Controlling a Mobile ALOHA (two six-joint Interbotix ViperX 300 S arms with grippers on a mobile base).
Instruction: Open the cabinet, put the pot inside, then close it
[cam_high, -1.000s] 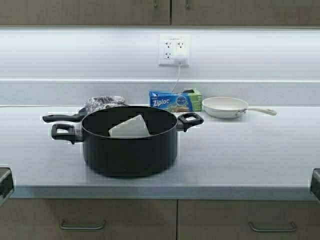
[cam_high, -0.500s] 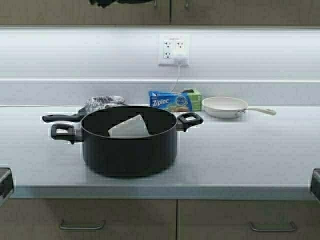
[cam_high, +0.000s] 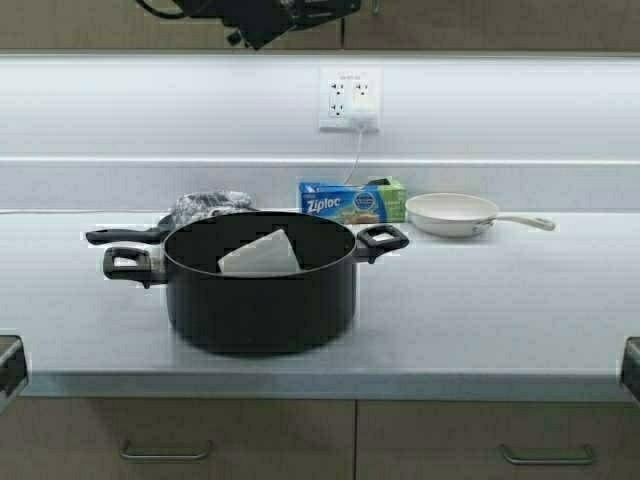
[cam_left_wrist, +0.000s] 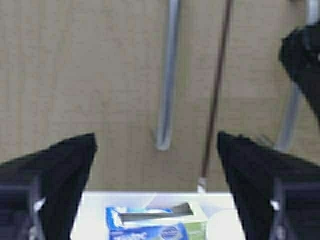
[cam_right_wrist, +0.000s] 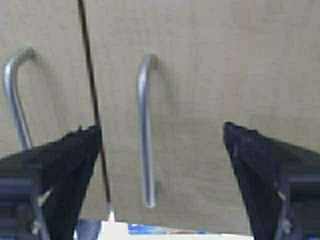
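Observation:
The black pot (cam_high: 260, 285) stands on the counter (cam_high: 480, 310) at centre left, with a white object (cam_high: 260, 255) inside. The tan cabinet (cam_high: 480, 22) runs along the top, both doors shut. My left gripper (cam_high: 262, 18) is raised in front of the left door. In the left wrist view it (cam_left_wrist: 156, 137) is open, with that door's metal handle (cam_left_wrist: 167, 75) between its fingers and a little beyond them. My right gripper (cam_right_wrist: 162, 127) is open and faces the right door's handle (cam_right_wrist: 145, 135), apart from it. The door seam (cam_right_wrist: 92, 100) runs beside it.
A blue Ziploc box (cam_high: 350, 202) and a white frying pan (cam_high: 455, 214) sit at the back of the counter. A long-handled black pan with grey cloth (cam_high: 200, 212) lies behind the pot. A wall outlet (cam_high: 348, 100) has a plug in it. Base cabinet handles (cam_high: 165, 455) show below.
A black arm and gripper have come into the top of the high view and moved down and right across the cabinet doors. The pot has not moved.

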